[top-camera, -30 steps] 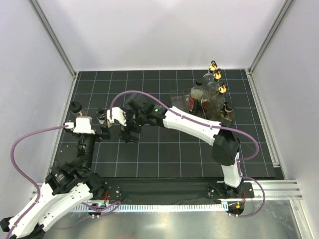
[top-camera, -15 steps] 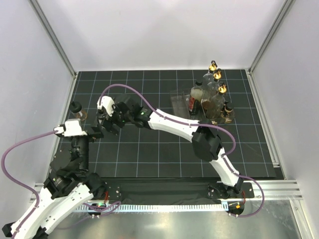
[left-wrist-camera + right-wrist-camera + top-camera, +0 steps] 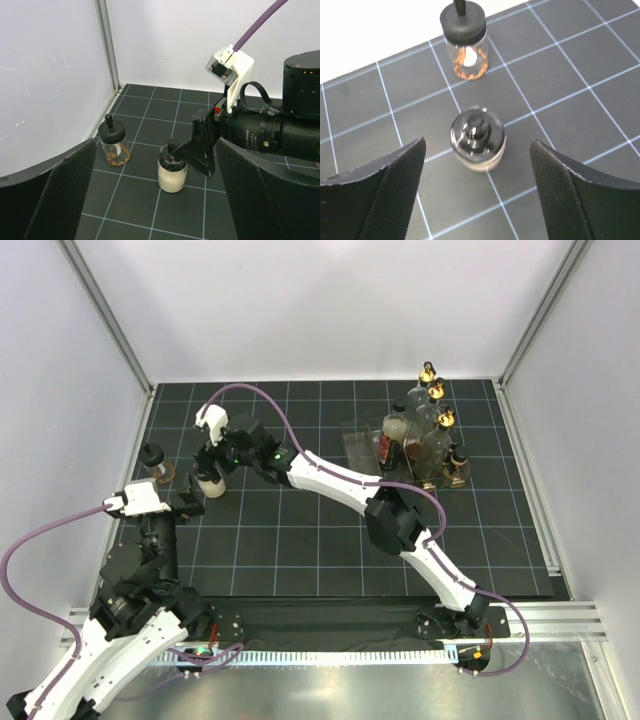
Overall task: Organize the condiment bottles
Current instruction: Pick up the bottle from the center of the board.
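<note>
A small black-capped jar of white stuff (image 3: 210, 485) (image 3: 172, 173) (image 3: 477, 139) stands upright at the mat's left. My right gripper (image 3: 211, 470) (image 3: 477, 167) hangs over it, open, with one finger (image 3: 202, 150) beside its cap and a gap on both sides. A second black-capped jar with brown contents (image 3: 153, 462) (image 3: 114, 148) (image 3: 465, 45) stands further left. My left gripper (image 3: 190, 505) (image 3: 160, 200) is open and empty, just nearer than the white jar. Tall bottles with gold pourer tops (image 3: 436, 392), a black-capped bottle (image 3: 396, 426) and a small dark bottle (image 3: 458, 462) cluster at the back right.
A clear plastic divided rack (image 3: 358, 440) sits at the back right, holding those bottles. The left wall and its metal rail (image 3: 107, 47) run to the left of the two jars. The right arm (image 3: 340, 480) stretches across the mat's middle.
My right gripper has swept left and back across the mat, ending over the white jar. My left arm has shifted slightly to the left.
</note>
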`<action>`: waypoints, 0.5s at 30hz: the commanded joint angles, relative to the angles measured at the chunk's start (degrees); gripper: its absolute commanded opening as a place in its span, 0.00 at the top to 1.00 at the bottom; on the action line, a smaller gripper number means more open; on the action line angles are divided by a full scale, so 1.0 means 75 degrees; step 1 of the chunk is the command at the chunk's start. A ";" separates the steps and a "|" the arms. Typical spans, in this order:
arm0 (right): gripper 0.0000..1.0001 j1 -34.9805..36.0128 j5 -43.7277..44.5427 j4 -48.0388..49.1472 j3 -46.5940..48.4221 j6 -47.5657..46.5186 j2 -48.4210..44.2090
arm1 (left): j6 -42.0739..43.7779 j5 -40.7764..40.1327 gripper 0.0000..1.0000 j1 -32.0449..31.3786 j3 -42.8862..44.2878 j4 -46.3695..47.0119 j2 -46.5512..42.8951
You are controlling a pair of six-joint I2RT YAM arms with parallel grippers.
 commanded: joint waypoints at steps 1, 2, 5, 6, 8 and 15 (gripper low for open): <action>0.18 0.0051 0.0104 0.0656 0.0611 0.0334 0.0271 | 0.0060 -0.0094 0.00 0.0086 -0.0023 0.0444 -0.0030; 0.19 0.0062 0.0127 0.0691 0.0763 0.0334 0.0422 | 0.0060 -0.0094 0.00 0.0098 -0.0023 0.0444 -0.0030; 0.24 0.0051 0.0163 0.0784 0.0963 0.0334 0.0599 | 0.0060 -0.0070 0.00 0.0133 -0.0035 0.0444 -0.0042; 0.25 0.0051 0.0140 0.0796 0.0987 0.0334 0.0693 | 0.0037 -0.0059 0.00 0.0133 -0.0035 0.0444 -0.0030; 0.25 0.0051 0.0128 0.0820 0.1045 0.0334 0.0763 | 0.0048 -0.0058 0.00 0.0145 -0.0023 0.0444 -0.0042; 0.33 0.0086 0.0491 0.1160 0.1362 0.0287 0.1150 | 0.0048 -0.0023 0.00 0.0156 -0.0046 0.0456 -0.0054</action>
